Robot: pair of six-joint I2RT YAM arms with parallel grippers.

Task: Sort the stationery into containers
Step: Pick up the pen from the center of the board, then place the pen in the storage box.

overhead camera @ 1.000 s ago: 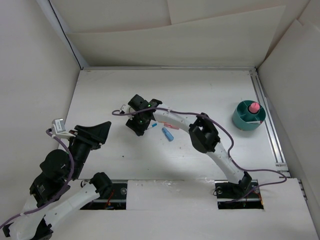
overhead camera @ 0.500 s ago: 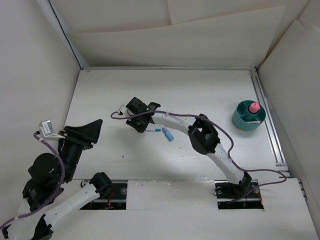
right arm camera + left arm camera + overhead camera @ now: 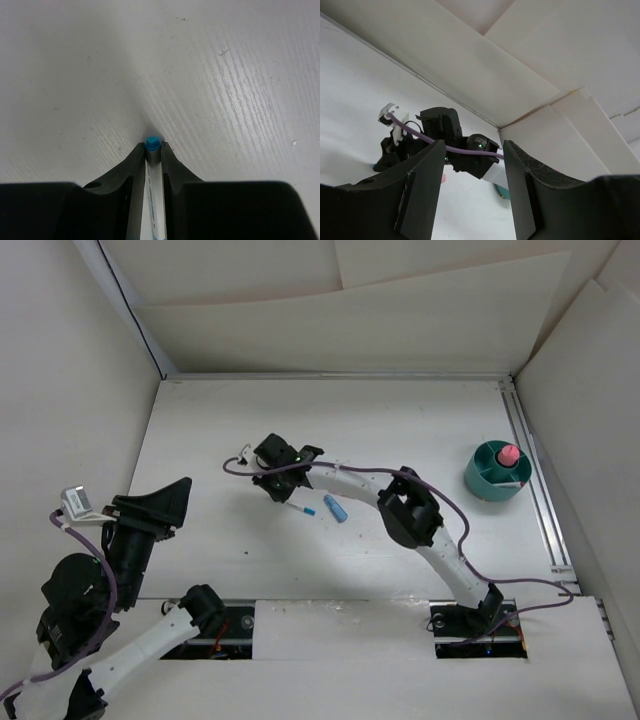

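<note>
- The table [image 3: 420, 420] is seen with the round teal organizer [image 3: 480, 482] set near its right edge.
- The left gripper [image 3: 472, 150] is held far to the left, its fingers apart and empty.
- The right gripper [image 3: 153, 149] is clamped on the pen [image 3: 154, 185]. The organizer lies well apart to its right, so this arm is judged the nearer.
- The pen's long axis is aligned with the fingers, its blue tip poking past them.
- The blue capsule [image 3: 335, 508] is seen on the table, just beside that tip.

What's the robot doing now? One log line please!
right gripper: shut on blue-tipped pen | left gripper: open, empty | blue capsule: on table | teal organizer: holds pink piece
</note>
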